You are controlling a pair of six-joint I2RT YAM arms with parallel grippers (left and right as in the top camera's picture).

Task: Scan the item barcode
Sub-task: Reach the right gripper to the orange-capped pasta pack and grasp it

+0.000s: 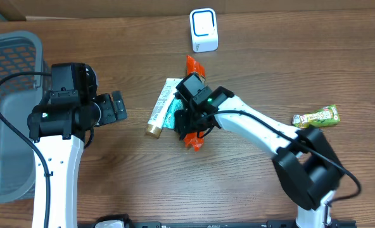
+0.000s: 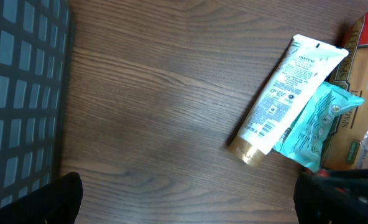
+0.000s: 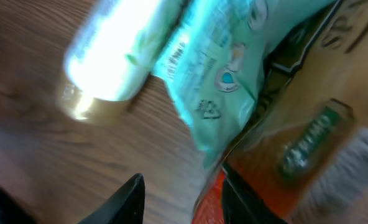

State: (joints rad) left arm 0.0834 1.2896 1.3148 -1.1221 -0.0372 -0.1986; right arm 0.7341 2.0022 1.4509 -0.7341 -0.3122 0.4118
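Right gripper (image 3: 183,198) stands half-closed about the edge of the orange plastic spaghetti packet (image 1: 194,64); whether it grips, I cannot tell. That packet lies flat, near the white box-shaped scanner (image 1: 204,30), on its robot side. Judged so, 0 scans are done; lifting and presenting remain.

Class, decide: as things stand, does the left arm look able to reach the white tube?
Probably yes. Bare table lies between the open left pincer and the white tube, whose near side is uncovered; the right pincer sits at its far side.
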